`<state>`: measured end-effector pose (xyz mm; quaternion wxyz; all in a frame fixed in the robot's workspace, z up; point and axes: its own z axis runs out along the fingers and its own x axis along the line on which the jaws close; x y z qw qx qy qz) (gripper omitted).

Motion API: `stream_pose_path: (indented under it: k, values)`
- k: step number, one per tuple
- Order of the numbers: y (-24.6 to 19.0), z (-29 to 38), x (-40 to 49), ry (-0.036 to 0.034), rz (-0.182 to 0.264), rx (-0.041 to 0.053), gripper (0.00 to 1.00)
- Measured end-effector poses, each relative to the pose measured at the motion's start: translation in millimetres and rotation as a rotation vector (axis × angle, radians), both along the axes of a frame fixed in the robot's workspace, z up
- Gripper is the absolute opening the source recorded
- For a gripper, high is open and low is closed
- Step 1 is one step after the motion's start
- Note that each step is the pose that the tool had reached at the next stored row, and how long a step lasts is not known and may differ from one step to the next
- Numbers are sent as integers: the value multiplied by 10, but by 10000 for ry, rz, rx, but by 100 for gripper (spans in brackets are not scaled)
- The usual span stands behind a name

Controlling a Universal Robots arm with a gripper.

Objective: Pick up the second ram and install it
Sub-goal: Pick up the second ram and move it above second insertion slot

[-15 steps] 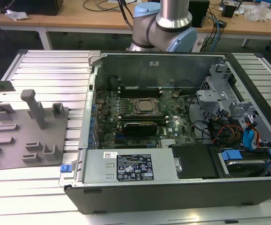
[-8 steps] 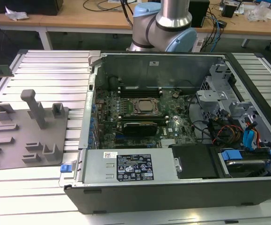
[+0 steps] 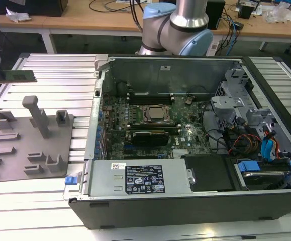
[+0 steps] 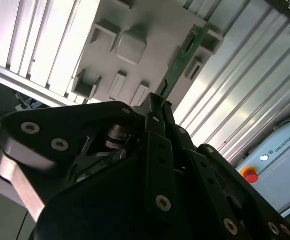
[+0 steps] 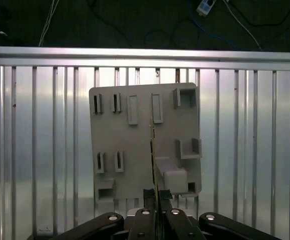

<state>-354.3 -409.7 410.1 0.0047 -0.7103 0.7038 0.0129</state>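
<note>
One green memory stick [image 4: 181, 62] is clamped between the fingers of the gripper [image 4: 157, 102], above the grey tray [image 5: 129, 145].

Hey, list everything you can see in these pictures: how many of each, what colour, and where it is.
ram: one, green, held over the tray
tray: one, grey, on the table, at the exterior view's left of the case
case: one, black, open, on the table
motherboard: one, green, inside the case
cables: several, orange, blue and black, inside the case at the exterior view's right
table: one, silver, ribbed, under the tray and case
arm: one, grey and light blue, behind the case
gripper: one, black, shut on the ram
</note>
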Motion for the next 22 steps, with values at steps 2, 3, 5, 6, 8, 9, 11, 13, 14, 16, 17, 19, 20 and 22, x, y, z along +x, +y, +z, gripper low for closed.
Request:
stream_pose_path:
  k: [2, 3, 5, 6, 8, 9, 11, 13, 14, 16, 17, 19, 20, 22]
  values:
    - [0, 0, 57, -1, -1, 0, 14]
    - [0, 0, 80, -1, -1, 0, 14]
    - [0, 0, 162, -1, -1, 0, 14]
    - [0, 0, 198, 0, -1, 0, 14]
    - [0, 0, 257, 0, 0, 1, 14]
    - [0, -1, 286, -1, 0, 1, 14]
    - [0, 0, 352, 0, -1, 0, 14]
    - [0, 0, 426, 0, -1, 0, 14]
    - [0, 0, 453, 1, -1, 0, 14]
    - [0, -1, 516, 0, 0, 0, 14]
    - [0, 0, 579, 2, -1, 0, 14]
    - [0, 0, 658, 2, -1, 0, 14]
    - [0, -1, 684, 1, -1, 0, 14]
    - [0, 0, 760, 2, 0, -1, 14]
